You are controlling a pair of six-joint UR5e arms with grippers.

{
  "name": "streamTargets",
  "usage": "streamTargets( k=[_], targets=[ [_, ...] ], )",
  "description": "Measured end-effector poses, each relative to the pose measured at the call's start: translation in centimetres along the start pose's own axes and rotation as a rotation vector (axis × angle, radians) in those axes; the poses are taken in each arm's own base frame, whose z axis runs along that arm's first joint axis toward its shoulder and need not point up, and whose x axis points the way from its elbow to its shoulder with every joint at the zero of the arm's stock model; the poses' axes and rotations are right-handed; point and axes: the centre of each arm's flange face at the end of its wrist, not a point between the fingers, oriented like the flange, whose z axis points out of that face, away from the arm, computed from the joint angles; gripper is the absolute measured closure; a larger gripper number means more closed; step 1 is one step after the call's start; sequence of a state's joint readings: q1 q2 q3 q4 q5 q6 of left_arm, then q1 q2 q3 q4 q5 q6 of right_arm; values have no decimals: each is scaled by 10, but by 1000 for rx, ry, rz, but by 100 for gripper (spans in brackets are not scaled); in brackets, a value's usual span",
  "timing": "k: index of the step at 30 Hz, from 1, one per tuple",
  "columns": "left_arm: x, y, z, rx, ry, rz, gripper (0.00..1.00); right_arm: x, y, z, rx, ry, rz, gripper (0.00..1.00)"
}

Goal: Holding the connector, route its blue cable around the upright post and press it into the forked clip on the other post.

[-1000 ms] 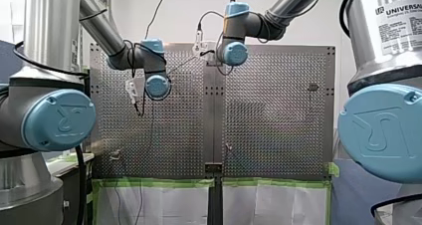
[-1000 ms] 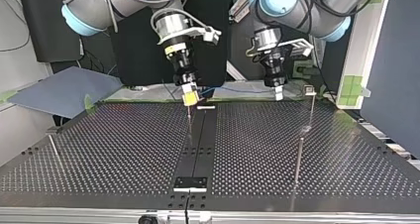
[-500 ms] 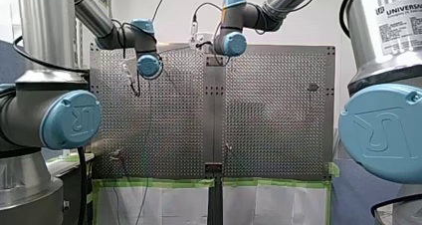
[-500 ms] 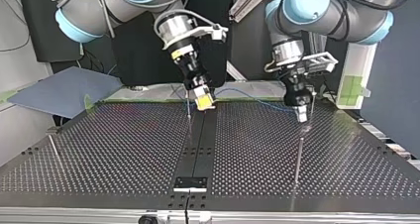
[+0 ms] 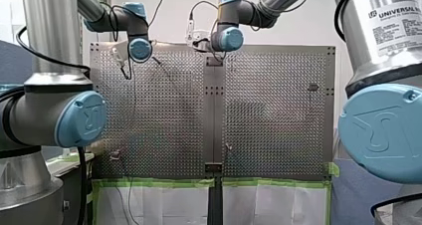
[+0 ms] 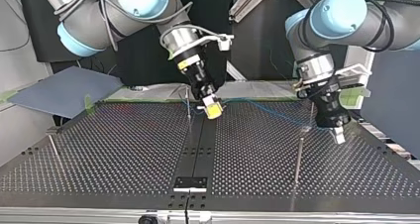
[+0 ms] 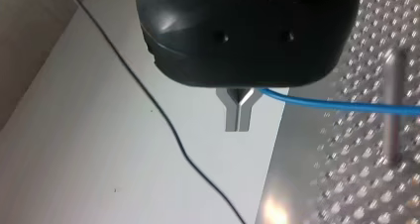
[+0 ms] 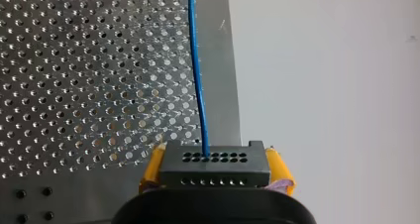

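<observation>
Two grey arms with pale-blue joint caps reach in front of the perforated metal panel (image 5: 273, 110) in the front view; their grippers are too small to read there. In the top view, my right gripper (image 6: 214, 110), yellow-padded, hangs beside a thin upright post (image 6: 188, 107), well apart from my left gripper (image 6: 339, 135). In the left wrist view, metal fingers (image 7: 233, 117) meet at the tips, and the blue cable (image 7: 337, 104) leaves the V-notch above them. In the right wrist view, yellow pads (image 8: 154, 165) clamp the boxy black connector (image 8: 214, 164), which has rows of holes.

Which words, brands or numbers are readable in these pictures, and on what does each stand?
"UNIVERSAL": white label on my right arm, front view.
Lines below it: too small to read.
Embossed logo on blue joint caps: no clear letters.
Other views: none.
</observation>
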State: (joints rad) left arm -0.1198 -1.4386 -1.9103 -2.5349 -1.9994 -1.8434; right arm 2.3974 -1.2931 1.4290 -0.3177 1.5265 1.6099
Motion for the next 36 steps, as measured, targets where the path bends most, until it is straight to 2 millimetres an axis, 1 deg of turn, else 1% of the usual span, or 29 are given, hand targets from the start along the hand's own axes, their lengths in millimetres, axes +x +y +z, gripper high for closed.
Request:
streamTargets(
  k=[4, 9, 13, 16, 18, 21, 27, 31, 34, 36],
  targets=[
    [-7, 6, 16, -15, -1, 15, 100, 2, 1, 9, 0, 2, 3, 100],
    [-5, 18, 40, -32, 22, 52, 100, 4, 4, 21, -4, 5, 6, 100],
    [-13, 27, 59, -55, 21, 77, 100, 6, 7, 31, -7, 7, 7, 100],
    [-18, 30, 69, -55, 15, 81, 100, 5, 9, 37, -8, 6, 6, 100],
    [-18, 32, 74, -53, 16, 83, 100, 6, 9, 41, -10, 7, 6, 100],
    [-11, 34, 81, -44, 28, 89, 100, 9, 11, 47, -12, 14, 6, 100],
    [13, 39, 91, -16, 74, 105, 100, 18, 19, 61, -21, 42, 6, 100],
    [28, 45, 96, -5, 102, 110, 100, 28, 26, 71, -28, 75, 2, 100],
    [32, 48, 98, 1, 110, 104, 100, 35, 32, 77, -34, 95, -1, 100],
    [33, 50, 101, 6, 112, 101, 100, 35, 35, 80, -35, 101, -3, 100]
  ],
)
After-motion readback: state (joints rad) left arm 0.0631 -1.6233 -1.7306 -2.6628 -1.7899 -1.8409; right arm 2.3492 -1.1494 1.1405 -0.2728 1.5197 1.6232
